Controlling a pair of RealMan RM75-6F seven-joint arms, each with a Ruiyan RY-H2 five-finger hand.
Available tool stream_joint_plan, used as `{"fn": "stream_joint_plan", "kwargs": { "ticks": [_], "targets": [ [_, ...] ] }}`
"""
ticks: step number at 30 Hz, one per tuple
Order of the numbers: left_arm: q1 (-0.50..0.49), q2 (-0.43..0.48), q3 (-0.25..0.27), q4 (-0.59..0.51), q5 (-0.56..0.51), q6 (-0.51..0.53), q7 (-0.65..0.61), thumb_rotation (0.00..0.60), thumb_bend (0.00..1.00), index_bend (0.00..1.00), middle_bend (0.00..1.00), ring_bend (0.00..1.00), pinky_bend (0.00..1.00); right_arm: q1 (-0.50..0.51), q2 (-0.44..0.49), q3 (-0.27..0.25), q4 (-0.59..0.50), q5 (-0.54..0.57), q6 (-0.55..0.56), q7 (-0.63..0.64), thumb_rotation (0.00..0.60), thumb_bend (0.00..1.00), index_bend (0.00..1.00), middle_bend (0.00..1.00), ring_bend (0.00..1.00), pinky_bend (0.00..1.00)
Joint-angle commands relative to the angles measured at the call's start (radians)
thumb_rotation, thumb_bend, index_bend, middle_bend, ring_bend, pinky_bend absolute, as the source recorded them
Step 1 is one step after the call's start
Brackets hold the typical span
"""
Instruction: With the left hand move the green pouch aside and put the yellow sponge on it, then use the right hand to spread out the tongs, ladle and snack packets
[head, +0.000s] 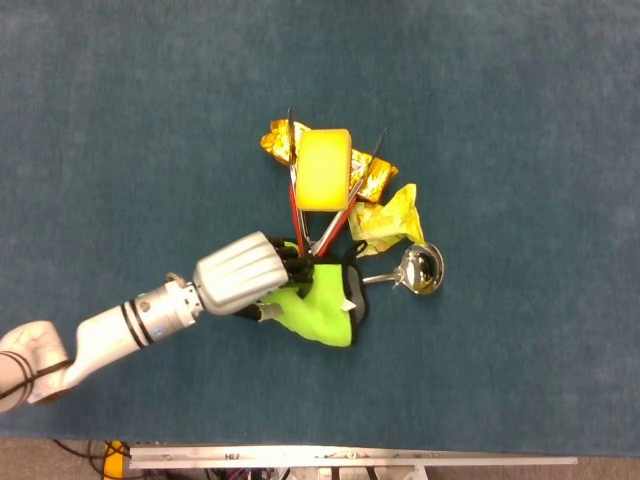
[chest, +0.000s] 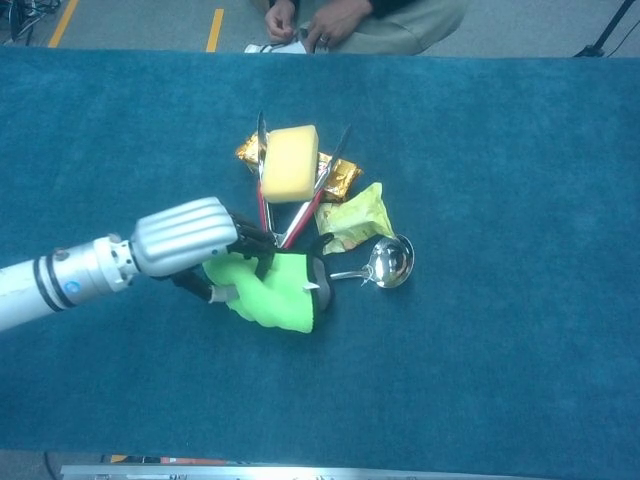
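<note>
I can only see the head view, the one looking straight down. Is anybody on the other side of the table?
Observer: Yes. The chest view shows a person just past the far edge of the table, with both hands close together over something small and white.
Operator: Ooh! What is on the floor over there?
Observer: A yellow stripe runs along the grey floor, to the left of that person.
Operator: And on the other side of them?
Observer: A thin dark stand leg slants across the top right corner. What it holds up is out of frame.
</note>
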Motion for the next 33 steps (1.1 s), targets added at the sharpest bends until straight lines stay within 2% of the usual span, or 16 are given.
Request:
{"fn": "stream_joint_plan", "kwargs": {
  "ticks": [1, 7, 15, 22, 33],
  "targets": [
    [0.001, 0.073, 0.006, -0.075, 0.0, 0.019, 0.042, 0.6, 0.37, 0.51, 0.43, 0.48, 0.57, 0.001, 0.0, 0.0, -0.002, -0.001, -0.001, -0.001, 0.6, 0.12, 0.03, 0.27, 0.22, 0.41],
    [0.001, 0.177, 0.012, -0.174, -0.01, 0.009, 0.108, 0.6, 0.37, 0.51, 0.43, 0.48, 0.57, 0.0, -0.002, -0.001, -0.001, -0.007, 0.002, 0.003, 0.6, 0.12, 0.03, 0.27, 0.22, 0.41],
    [0.027, 0.268, -0.01, -0.226, -0.061, 0.011, 0.159, 0.6, 0.37, 0.5, 0.42, 0.48, 0.57, -0.003, 0.001, -0.002, -0.007, -0.015, 0.009, 0.007, 0.6, 0.12, 0.03, 0.27, 0.22, 0.41],
    [0.057, 0.325, -0.042, -0.234, -0.114, 0.022, 0.178, 0.6, 0.37, 0.5, 0.42, 0.47, 0.57, -0.006, 0.001, -0.002, -0.006, -0.024, 0.015, 0.014, 0.6, 0.12, 0.03, 0.27, 0.22, 0.41],
    [0.101, 0.36, -0.087, -0.187, -0.189, 0.018, 0.191, 0.6, 0.37, 0.5, 0.42, 0.47, 0.57, -0.005, -0.001, -0.001, -0.009, -0.026, 0.015, 0.011, 0.6, 0.12, 0.03, 0.27, 0.22, 0.41]
  ]
}}
